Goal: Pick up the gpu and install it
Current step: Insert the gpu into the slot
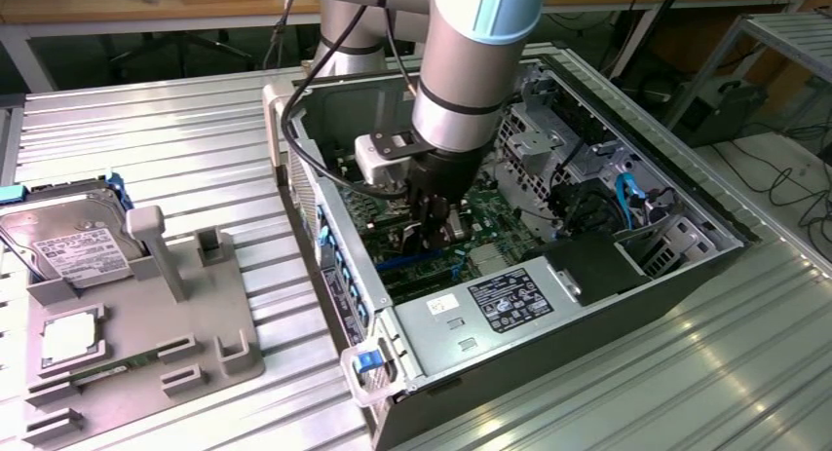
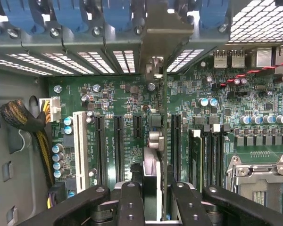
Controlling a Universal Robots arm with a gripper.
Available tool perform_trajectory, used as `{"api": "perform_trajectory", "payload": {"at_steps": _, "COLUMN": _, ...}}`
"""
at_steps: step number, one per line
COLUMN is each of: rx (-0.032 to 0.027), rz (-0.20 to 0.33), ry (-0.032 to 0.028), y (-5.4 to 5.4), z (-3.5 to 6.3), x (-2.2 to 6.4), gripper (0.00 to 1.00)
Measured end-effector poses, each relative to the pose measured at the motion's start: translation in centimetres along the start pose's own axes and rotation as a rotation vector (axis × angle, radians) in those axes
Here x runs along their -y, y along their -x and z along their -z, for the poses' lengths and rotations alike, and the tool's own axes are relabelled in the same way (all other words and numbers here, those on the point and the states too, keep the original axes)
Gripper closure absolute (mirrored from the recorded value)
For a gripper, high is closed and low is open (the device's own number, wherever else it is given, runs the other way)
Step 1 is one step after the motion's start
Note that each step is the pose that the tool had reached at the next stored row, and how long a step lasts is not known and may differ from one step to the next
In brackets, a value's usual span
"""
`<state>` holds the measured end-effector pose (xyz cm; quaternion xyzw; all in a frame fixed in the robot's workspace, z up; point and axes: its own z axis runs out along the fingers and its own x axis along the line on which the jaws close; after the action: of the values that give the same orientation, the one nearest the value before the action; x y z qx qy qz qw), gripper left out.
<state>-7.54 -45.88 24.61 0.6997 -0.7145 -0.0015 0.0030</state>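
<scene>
In the exterior view my gripper [image 1: 434, 239] reaches down inside the open computer case [image 1: 325, 227], just above the green motherboard [image 1: 488, 217]. The wrist view looks along the gpu [image 2: 151, 165], a thin card seen edge-on, clamped between my two black fingers [image 2: 132, 202]. Its silver metal bracket [image 2: 166, 33] stands against the rear slot openings of the case. The card stands upright over the motherboard [image 2: 122, 94], between the black expansion slots [image 2: 118, 146]. Whether its edge is seated in a slot I cannot tell. The gripper [image 2: 153, 205] is shut on the gpu.
On the exterior view's left, a silver hard drive [image 1: 72, 242] stands on a grey fixture tray [image 1: 195, 324]. Inside the case are the power supply [image 1: 508, 300], blue cables [image 1: 624, 203] and drive cages. A white slot [image 2: 79, 146], memory slots [image 2: 203, 155] and the processor socket [image 2: 262, 183] flank the card.
</scene>
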Motion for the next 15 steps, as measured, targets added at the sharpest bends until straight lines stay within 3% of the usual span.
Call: {"api": "perform_trajectory", "payload": {"at_steps": 15, "rx": -0.0009, "rz": 0.005, "ry": 0.0012, "y": 0.18, "z": -0.16, "x": -0.04, "gripper": 0.72}}
